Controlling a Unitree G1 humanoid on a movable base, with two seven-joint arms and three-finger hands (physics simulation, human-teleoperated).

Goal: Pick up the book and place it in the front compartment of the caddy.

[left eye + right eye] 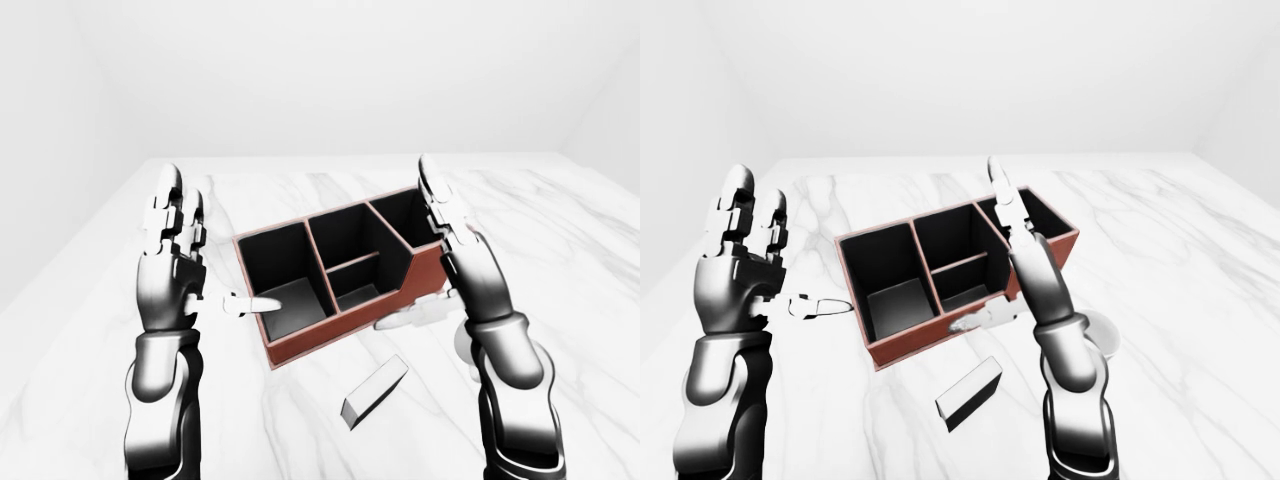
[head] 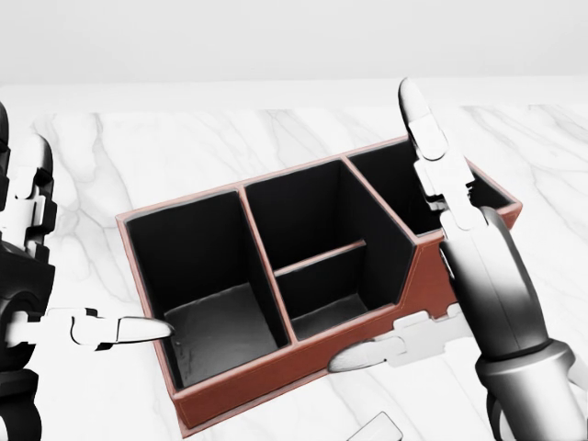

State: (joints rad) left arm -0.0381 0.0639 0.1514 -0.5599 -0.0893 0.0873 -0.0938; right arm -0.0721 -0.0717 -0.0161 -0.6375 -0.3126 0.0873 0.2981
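The caddy (image 2: 276, 363) is red-brown outside and black inside, with several empty compartments, and sits at an angle on the white marble table (image 1: 560, 260). The book (image 1: 375, 390), a small pale grey slab, lies flat on the table just below the caddy, between my arms. My left hand (image 1: 205, 255) is open, fingers up, to the left of the caddy, its thumb over the rim of the large left compartment. At the caddy's right end my right hand (image 1: 425, 250) is open too, fingers leaning over that compartment, thumb along the lower wall. Neither hand touches the book.
A white round cup or bowl (image 1: 1105, 340) stands on the table to the right of my right forearm, partly hidden by it. The tabletop runs wide on both sides and ends at a pale wall at the top of the views.
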